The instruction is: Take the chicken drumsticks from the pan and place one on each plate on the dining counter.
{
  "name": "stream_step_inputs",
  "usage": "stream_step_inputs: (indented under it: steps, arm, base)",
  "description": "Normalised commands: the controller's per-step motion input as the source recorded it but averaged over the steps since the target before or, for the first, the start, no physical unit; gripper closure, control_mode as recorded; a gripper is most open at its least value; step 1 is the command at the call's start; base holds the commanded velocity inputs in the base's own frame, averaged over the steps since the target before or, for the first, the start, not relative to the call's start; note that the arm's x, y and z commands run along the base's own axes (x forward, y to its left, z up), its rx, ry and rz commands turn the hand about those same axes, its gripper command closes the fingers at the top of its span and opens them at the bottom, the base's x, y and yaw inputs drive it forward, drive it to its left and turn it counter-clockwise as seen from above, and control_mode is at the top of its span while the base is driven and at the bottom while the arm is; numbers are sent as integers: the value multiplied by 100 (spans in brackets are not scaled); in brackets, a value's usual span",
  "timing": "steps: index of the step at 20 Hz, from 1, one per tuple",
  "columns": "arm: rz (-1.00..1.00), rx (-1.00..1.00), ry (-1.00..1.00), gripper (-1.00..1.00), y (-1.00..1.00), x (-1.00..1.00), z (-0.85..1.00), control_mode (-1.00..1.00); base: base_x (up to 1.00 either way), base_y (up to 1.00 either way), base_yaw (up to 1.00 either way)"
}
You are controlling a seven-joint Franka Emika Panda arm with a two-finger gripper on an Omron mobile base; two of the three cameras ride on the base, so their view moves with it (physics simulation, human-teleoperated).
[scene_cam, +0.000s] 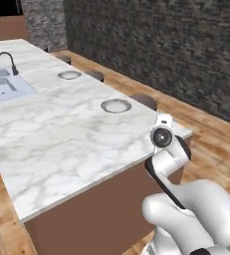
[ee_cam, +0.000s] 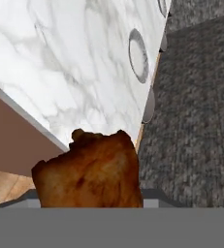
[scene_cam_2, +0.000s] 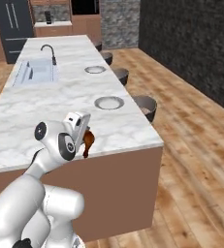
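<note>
A chicken drumstick (ee_cam: 91,169), golden-brown and lumpy, sits right in front of the hand camera, low in the hand view, with its lower part hidden behind the grey band of the gripper. It covers the spot where the finger tips would rise, so the fingers themselves are hidden there. In the right base view the same drumstick (scene_cam_2: 88,142) hangs as a small brown lump just below the white hand, over the near edge of the dining counter (scene_cam_2: 45,116). The gripper (scene_cam_2: 86,138) is pinching the drumstick; its jaws are mostly masked by the hand's white housing and the meat, so how far apart they stand is hard to read. In the left base view the hand shows from behind (scene_cam: 162,133), near the counter's corner, and the drumstick is hidden behind it.

Beyond the hand, on the white veined marble top, lie two round grey-white plates: the nearer plate (scene_cam_2: 109,102) and the farther plate (scene_cam_2: 95,69), both along the counter's right edge, well apart from each other. In the hand view the nearer plate (ee_cam: 138,54) appears tilted and foreshortened, and the farther one is clipped by the top edge.

Farther along are the inset sink (scene_cam_2: 33,72) and its dark tap (scene_cam_2: 49,52). Dark stools (scene_cam_2: 146,106) peek out from under the counter's right edge, partly covered by the top.
</note>
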Motion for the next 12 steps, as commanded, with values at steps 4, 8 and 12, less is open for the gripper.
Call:
stream_step_inputs:
  steps: [4, 8, 12]
  arm:
    - [0, 0, 0, 100, 0, 0, 0, 100]
    - [0, 0, 0, 100, 0, 0, 0, 100]
    - [0, 0, 0, 100, 0, 0, 0, 100]
  base:
    - [60, -100, 10]
    - [67, -100, 11]
    - [65, -100, 21]
